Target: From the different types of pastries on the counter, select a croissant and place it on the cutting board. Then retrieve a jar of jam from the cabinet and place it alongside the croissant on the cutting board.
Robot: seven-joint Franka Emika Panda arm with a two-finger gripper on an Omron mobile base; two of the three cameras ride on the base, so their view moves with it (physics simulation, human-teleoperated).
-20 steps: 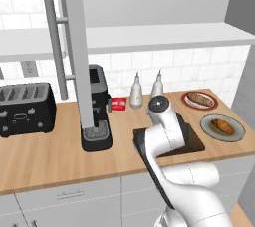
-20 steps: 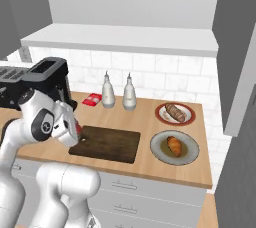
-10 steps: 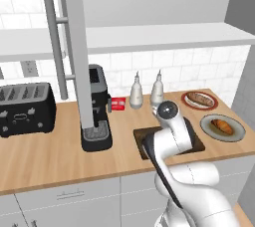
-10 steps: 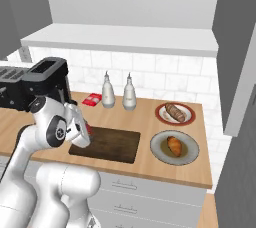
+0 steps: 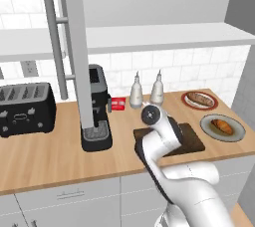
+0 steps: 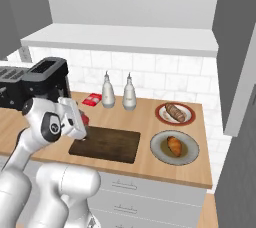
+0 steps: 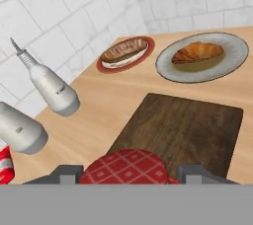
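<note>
Hand view shows my pincer (image 7: 129,175) closed around the jar of jam (image 7: 129,168), whose red checked lid sits between the two finger tips at the bottom edge. Just beyond it lies the cutting board (image 7: 188,130), dark and bare. Past the board, the croissant (image 7: 197,52) rests on a grey plate (image 7: 232,61), and beside that the darker streaked pastry (image 7: 124,51) lies on a red-rimmed plate (image 7: 106,66). Two white bottles (image 7: 49,87) stand on the counter (image 7: 104,105) near the tiled wall.

From the right base view, my hand hangs over the near left end of the board (image 6: 107,144), and a bit of red shows by the wrist, probably the jar, though it is too small to be sure. The croissant (image 6: 174,145) is on its plate, well apart from the board. The left base view shows the cabinet door (image 5: 74,47) standing open above the coffee machine (image 5: 97,106), with a toaster (image 5: 25,107) further left.
</note>
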